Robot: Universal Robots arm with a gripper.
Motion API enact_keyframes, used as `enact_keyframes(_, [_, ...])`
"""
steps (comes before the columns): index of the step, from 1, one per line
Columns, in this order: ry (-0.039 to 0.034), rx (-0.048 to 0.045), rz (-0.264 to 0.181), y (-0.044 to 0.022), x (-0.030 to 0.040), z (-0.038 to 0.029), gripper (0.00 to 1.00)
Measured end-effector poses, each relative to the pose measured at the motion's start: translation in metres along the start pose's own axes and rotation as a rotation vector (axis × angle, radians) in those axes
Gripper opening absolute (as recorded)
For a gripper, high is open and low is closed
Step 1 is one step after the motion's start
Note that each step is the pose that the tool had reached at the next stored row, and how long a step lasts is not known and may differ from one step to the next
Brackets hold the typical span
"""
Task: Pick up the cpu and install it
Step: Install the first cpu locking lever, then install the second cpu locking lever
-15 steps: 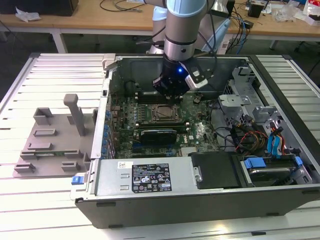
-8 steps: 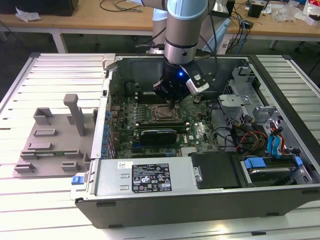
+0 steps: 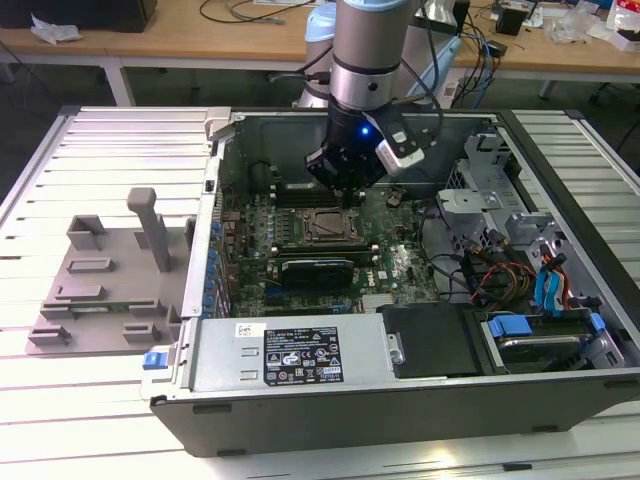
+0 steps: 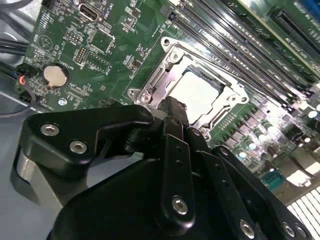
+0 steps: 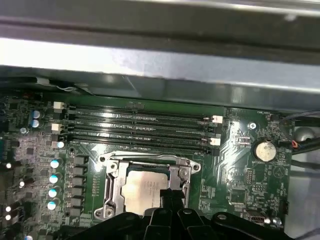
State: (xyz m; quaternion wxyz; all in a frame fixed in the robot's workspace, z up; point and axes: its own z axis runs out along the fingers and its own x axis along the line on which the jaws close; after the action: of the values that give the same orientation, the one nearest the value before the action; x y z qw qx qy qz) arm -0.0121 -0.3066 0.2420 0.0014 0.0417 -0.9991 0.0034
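Silver-grey cylindrical robot arm (image 3: 368, 40) with a black wrist section bearing a small blue light and a white-and-grey camera block at one side. Black gripper (image 4: 172, 117) of matte jointed links, dotted with silver screws, over a brushed-metal collar in the second wrist view.

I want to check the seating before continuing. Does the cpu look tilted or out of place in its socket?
Nothing stands out. In both wrist views the cpu lies flat inside the socket frame, its edges parallel to the frame. The gripper sits at the chip's edge and hides one corner, so that corner cannot be judged.
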Motion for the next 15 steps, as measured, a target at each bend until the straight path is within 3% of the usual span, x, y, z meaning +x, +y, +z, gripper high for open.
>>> enact_keyframes(3, [0.0001, 0.0015, 0.000, -0.0001, 0.0000, -0.0127, 0.11])
enact_keyframes(6, [0.0002, 0.0016, 0.000, -0.0001, 0.0001, -0.0190, 0.11])
enact_keyframes(15, [0.0002, 0.0016, 0.000, -0.0002, 0.0001, -0.0221, 0.11])
